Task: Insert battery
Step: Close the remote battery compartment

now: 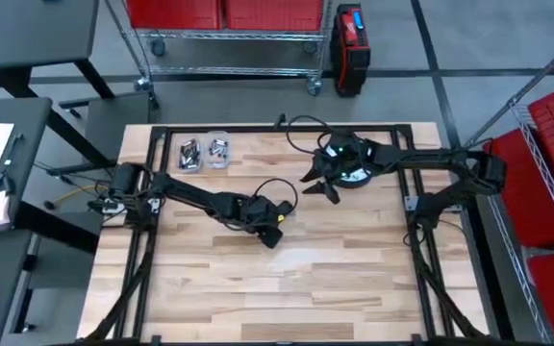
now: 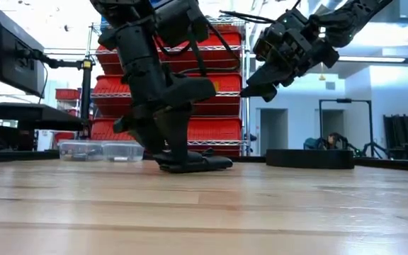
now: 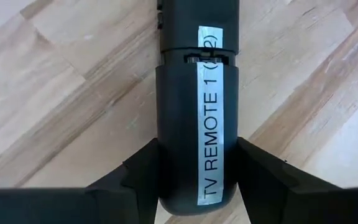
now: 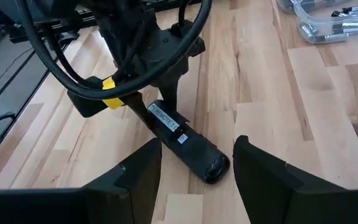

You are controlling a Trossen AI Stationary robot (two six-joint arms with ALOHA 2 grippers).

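Black TV remote (image 4: pixel 182 139) flat on the wooden bench (image 1: pixel 258 279), labelled back upward, near the bench's middle. Clamped at one end between the fingers of the left pincer (image 3: pixel 197 186), both pads pressed against its sides in the left wrist view; long axis running straight away from that pincer, battery-cover seam cutting across the label near its far end. Seen from the right wrist: remote lying on a diagonal, free end pointing toward the right pincer (image 4: pixel 197 180), which hangs in the air above and a little back, fingers spread wide, nothing between them. In the high view, right pincer (image 1: pixel 323 183) apart from the left pincer (image 1: pixel 275 231), closer to the bench's far side; clear trays of batteries (image 1: pixel 205 152) near the far edge, well apart from the remote. Left arm plainly the nearer, already pinning the remote down; right arm free, so likely the one to work the cover or fetch a cell. Whether the cover is loosened: cannot tell.
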